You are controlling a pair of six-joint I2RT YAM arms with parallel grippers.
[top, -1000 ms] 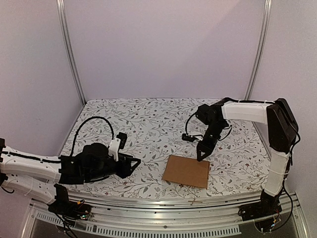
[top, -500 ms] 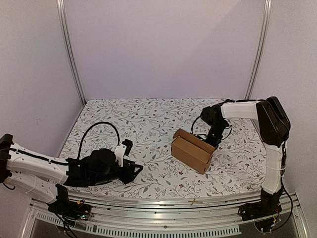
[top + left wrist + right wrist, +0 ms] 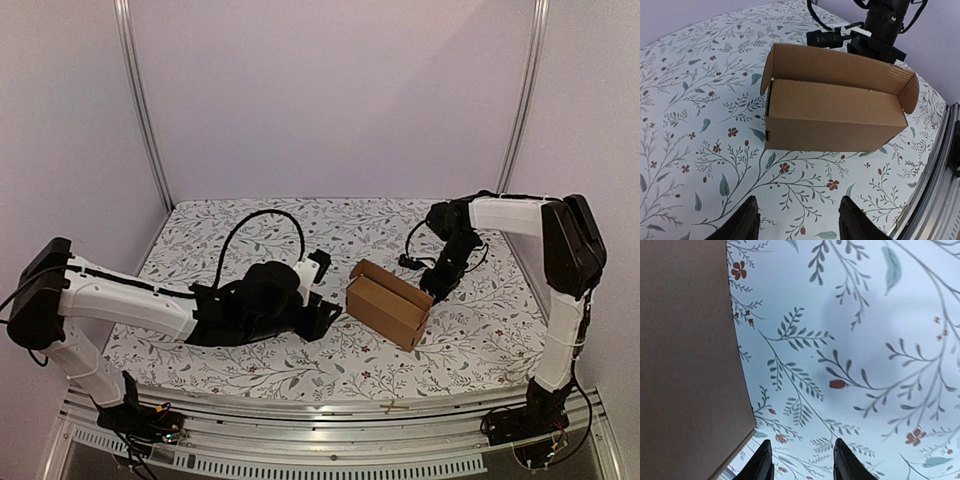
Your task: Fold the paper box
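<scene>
The paper box [image 3: 388, 302] is a brown carton standing on the flowered cloth, its lid flap raised along the far side. In the left wrist view the paper box [image 3: 835, 112] lies straight ahead, a gap of cloth away. My left gripper [image 3: 333, 314] is just left of it, open and empty; its fingers [image 3: 745, 224] frame bare cloth. My right gripper [image 3: 430, 290] hangs behind the carton's right end, open, holding nothing. In the right wrist view the paper box [image 3: 687, 365] fills the left side, beside the right gripper [image 3: 802, 462].
The table [image 3: 220, 240] is covered in a white cloth with leaf and flower print. A metal rail [image 3: 330, 415] runs along the near edge. Frame posts [image 3: 140, 100] stand at the back corners, with walls close on both sides.
The flat sheet has become a standing carton. My left arm has swung right, up to the carton's left end. My right gripper has let go and widened, staying behind the carton's right end.
</scene>
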